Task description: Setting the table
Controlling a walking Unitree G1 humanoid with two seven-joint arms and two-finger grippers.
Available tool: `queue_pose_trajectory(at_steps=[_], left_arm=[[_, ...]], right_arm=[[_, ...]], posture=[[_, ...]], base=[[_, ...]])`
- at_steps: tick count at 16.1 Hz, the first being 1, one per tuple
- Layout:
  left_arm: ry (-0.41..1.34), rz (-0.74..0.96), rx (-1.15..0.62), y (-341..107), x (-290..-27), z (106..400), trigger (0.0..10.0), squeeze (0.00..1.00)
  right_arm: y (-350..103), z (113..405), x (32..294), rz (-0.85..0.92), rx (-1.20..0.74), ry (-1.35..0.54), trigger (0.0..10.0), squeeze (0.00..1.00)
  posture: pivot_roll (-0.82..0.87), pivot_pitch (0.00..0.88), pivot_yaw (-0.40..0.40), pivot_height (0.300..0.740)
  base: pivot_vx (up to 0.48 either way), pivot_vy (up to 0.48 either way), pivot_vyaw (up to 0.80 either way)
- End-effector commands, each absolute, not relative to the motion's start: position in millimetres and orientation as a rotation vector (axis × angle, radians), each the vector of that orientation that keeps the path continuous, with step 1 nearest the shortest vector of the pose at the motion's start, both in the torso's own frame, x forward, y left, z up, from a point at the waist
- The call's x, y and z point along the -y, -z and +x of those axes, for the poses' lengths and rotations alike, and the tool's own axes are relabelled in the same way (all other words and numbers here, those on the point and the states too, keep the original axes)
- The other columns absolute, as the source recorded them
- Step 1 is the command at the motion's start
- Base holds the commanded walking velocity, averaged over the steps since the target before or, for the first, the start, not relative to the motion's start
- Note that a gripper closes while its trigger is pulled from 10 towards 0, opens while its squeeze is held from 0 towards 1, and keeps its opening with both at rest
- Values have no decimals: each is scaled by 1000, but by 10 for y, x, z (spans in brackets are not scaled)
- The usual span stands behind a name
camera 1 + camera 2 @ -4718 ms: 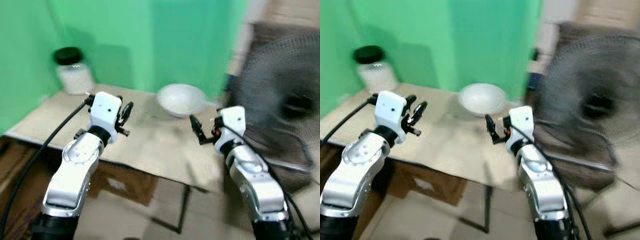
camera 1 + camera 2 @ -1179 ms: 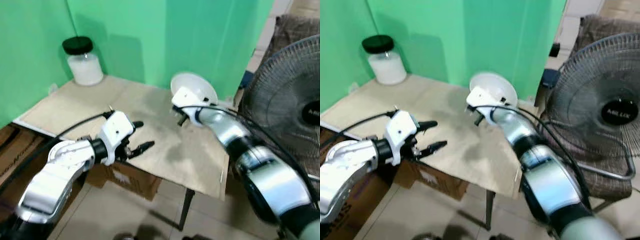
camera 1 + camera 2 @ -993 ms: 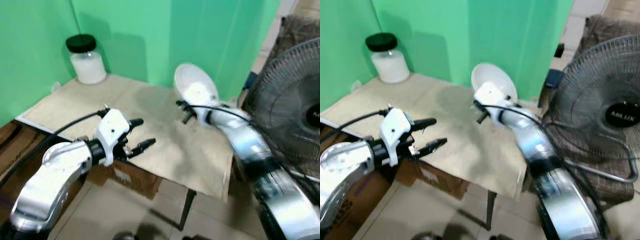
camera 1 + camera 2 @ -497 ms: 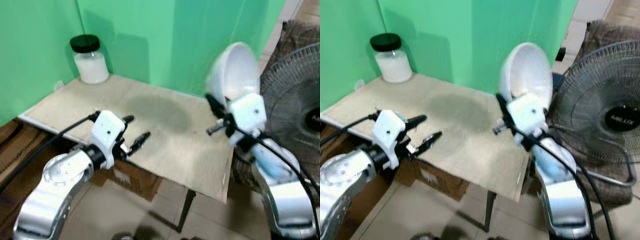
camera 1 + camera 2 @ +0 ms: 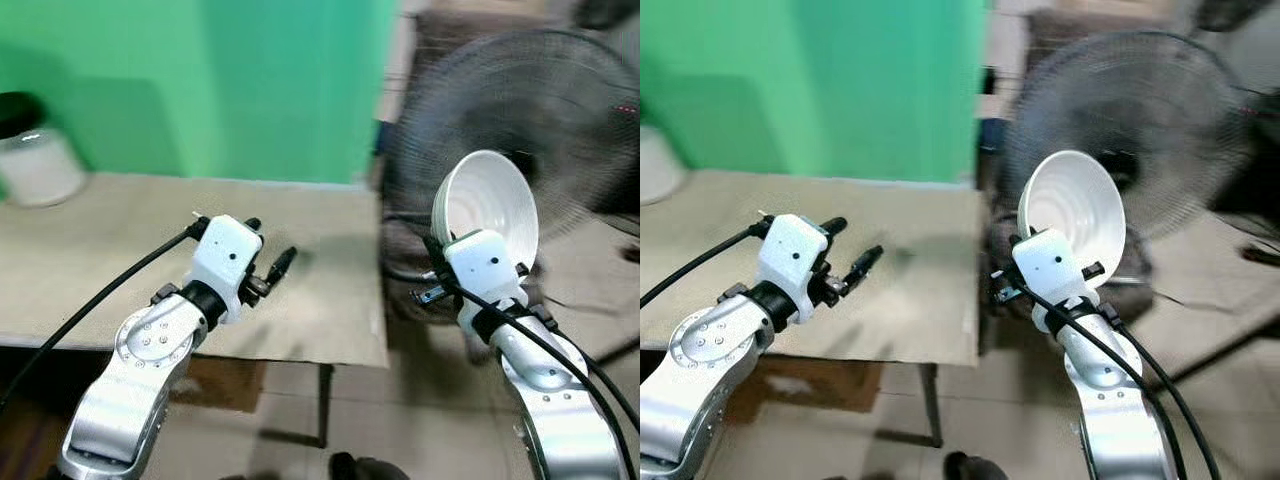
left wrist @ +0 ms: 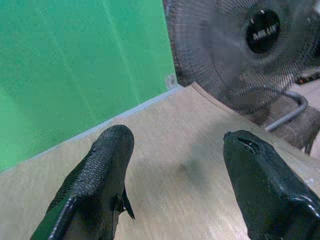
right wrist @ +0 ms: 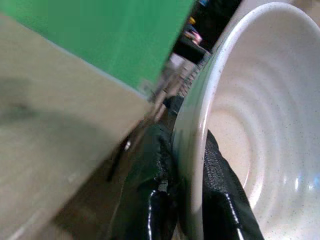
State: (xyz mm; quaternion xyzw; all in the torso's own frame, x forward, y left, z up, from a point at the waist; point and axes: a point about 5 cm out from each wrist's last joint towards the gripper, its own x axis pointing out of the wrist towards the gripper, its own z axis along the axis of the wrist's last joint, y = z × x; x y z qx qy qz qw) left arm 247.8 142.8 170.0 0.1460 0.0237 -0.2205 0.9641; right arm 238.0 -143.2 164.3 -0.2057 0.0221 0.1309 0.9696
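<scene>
The bowl (image 5: 487, 205) is white and ribbed inside, and it is held on edge in the right gripper (image 7: 186, 165), whose two black fingers pinch its rim, one inside and one outside. It stands tilted, its hollow facing outward, raised off the table's right end with the fan behind it. The left gripper (image 5: 268, 262) hovers over the table (image 5: 90, 270) with its fingers spread and nothing between them; its wrist view looks along them at bare tabletop.

The step in hand looks like the carry: the bowl is lifted and clear of the table, not yet set at any place. The next move likely calls for bringing it over a free spot, turning it level so the base faces down, and lowering it before the fingers let go. A rim pinch on a tilted bowl could slip, so a slow turn seems wise.

The table is covered in plain tan board. A jar (image 5: 30, 160) with a dark lid stands at its far left. A green backdrop (image 5: 200, 80) rises behind, and a large black fan (image 5: 520, 110) fills the right side, over a pale tiled floor.
</scene>
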Motion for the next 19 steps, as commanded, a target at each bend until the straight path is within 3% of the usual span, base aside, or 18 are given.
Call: queue_pose_trajectory(at_steps=[1,5,19], left_arm=[[371,296,-49,-1699,-1512,2490,10000,0],[296,285,-50,-1691,-1587,2502,10000,0],[338,261,-37,-1683,-1489,2545,10000,0]], right_arm=[[-1721,2400,1418,-422,-10,-251,10000,0],[-1684,2467,1399,-439,-40,-254,10000,0],[-1586,2456,1508,-497,-135,-210,10000,0]], posture=[[135,0,-45,740],[144,0,-57,740],[113,0,-36,740]], base=[[0,0,-800],[0,0,-800],[0,0,-800]])
